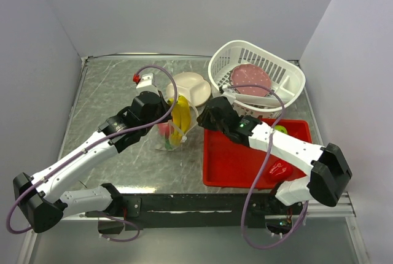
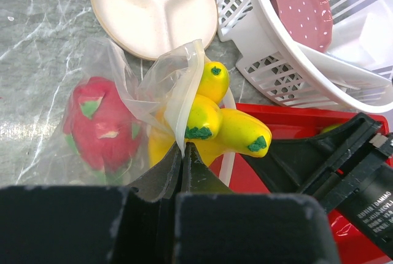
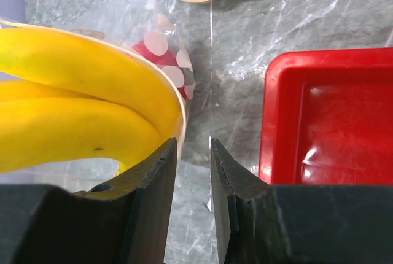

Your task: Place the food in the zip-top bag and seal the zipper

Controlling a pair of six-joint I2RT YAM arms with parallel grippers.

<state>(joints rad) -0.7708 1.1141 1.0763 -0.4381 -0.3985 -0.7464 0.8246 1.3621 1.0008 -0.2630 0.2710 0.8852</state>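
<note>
Here, the left gripper [image 2: 182, 152] was clamped on the mouth edge of the zip-top bag [image 2: 175, 80], which lay between the arms. The bag held the dragon fruit [image 2: 98, 123], and the banana [image 2: 227, 128] had its tips protruding. The right gripper [image 3: 193, 153] sat just right of the banana, its jaws narrowly apart; whether they gripped the film could not be determined. The green apple [image 1: 280, 129] lay on the red tray [image 1: 233, 159], nearer the right arm.

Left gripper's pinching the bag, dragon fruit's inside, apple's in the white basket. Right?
One thing is off: the apple lies on the red tray, just behind the right arm, not in the basket. The top view shows it. The rest holds: the left gripper pinches the bag, and the dragon fruit is inside.
</note>
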